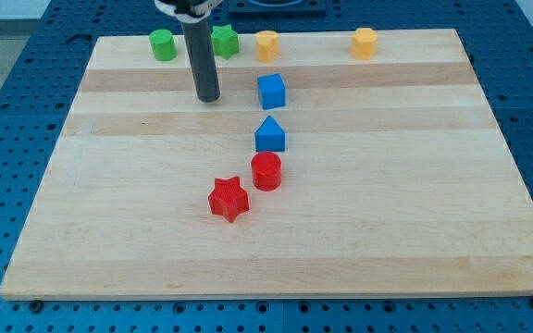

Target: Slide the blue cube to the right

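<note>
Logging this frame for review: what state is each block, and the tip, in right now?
my tip: on the board, left of the blue cube, not touching.
blue cube: flat, untouched.
blue triangular block: just below the cube, apart.
red cylinder: upright.
red star: flat.

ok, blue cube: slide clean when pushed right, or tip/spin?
The blue cube sits flat on smooth wood and looks squat, so it will probably slide, not tip or roll. My tip stands to its left at about its height, so contact should be near centre; off-centre contact could rotate it. Probably light and rigid.
</note>
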You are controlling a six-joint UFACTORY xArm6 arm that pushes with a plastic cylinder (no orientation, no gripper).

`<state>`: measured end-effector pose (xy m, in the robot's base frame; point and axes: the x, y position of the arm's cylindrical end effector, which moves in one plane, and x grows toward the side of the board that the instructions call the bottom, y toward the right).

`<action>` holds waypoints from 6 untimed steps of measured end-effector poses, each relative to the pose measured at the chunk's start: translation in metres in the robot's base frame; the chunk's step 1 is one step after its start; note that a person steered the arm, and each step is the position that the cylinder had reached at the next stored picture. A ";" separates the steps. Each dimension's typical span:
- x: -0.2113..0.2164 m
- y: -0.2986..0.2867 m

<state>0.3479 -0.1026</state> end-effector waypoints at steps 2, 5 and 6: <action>-0.014 0.058; -0.030 0.137; -0.037 0.157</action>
